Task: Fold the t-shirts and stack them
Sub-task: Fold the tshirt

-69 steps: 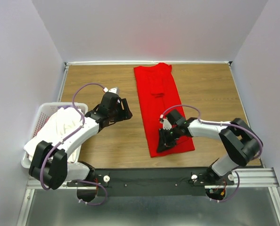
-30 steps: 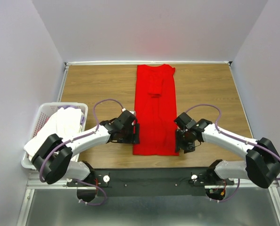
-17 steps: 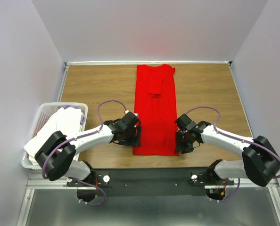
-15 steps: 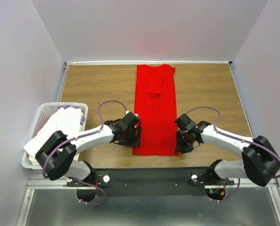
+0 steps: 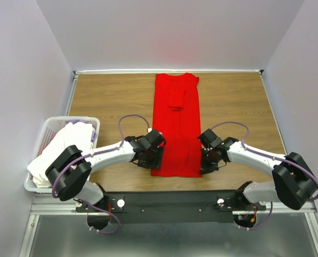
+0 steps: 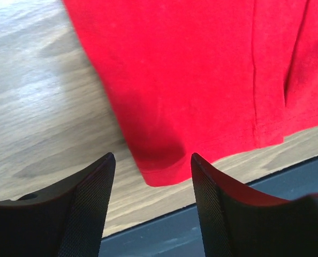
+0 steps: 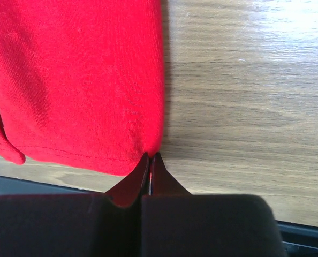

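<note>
The wooden counter [image 5: 111, 96] is filling the middle of the overhead view. The red t-shirt [image 5: 176, 123] is lying flat on it as a long narrow strip, running from 12 o'clock down to 6 o'clock, with its collar end at the far edge and its hem near the arm bases. A sleeve is lying folded inward over the upper part.

At about 8 o'clock, the white laundry basket [image 5: 68, 119] is sitting against the counter's left edge, and the white t-shirts [image 5: 62, 147] are spilling over its rim in a loose heap.

The left end effector [image 6: 151, 158] is sitting low at the shirt's 7 o'clock corner. Its jaws are standing apart, straddling that corner, and the cloth is lying between them unpinched.

The right end effector [image 7: 150, 156] is resting at the 5 o'clock corner with its jaws pressed fully together. Their tips are meeting right at the hem's corner. Whether a sliver of cloth is caught there is hard to make out.
</note>
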`<state>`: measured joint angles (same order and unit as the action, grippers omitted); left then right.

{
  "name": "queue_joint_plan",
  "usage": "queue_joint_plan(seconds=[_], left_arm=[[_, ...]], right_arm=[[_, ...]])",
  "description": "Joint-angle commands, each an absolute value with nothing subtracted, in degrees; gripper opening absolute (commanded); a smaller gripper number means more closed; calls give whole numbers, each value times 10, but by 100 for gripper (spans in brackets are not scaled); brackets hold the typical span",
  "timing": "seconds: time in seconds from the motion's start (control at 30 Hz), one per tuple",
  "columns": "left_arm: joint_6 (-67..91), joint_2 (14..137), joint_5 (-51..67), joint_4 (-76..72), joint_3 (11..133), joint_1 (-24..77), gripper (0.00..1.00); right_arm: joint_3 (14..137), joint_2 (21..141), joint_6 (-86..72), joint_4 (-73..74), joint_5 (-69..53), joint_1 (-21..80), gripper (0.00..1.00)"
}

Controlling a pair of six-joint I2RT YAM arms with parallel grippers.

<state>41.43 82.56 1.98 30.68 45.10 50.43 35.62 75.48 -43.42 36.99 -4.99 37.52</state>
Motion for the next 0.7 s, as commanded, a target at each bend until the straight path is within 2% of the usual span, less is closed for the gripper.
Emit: queue_joint_plan(seconds=[0.0, 0.07, 0.2, 0.67], left_arm=[[423, 847, -11, 337, 481, 525, 63], [425, 853, -12, 344, 486, 533, 61], [442, 867, -32, 358, 496, 545, 46], [479, 874, -86, 397, 512, 554, 46]], right_arm=[[338, 773, -423, 372, -47, 376, 1], [339, 773, -420, 372, -47, 376, 1], [340, 774, -414, 369, -49, 376, 1], [342, 778, -402, 366, -57, 376, 1]])
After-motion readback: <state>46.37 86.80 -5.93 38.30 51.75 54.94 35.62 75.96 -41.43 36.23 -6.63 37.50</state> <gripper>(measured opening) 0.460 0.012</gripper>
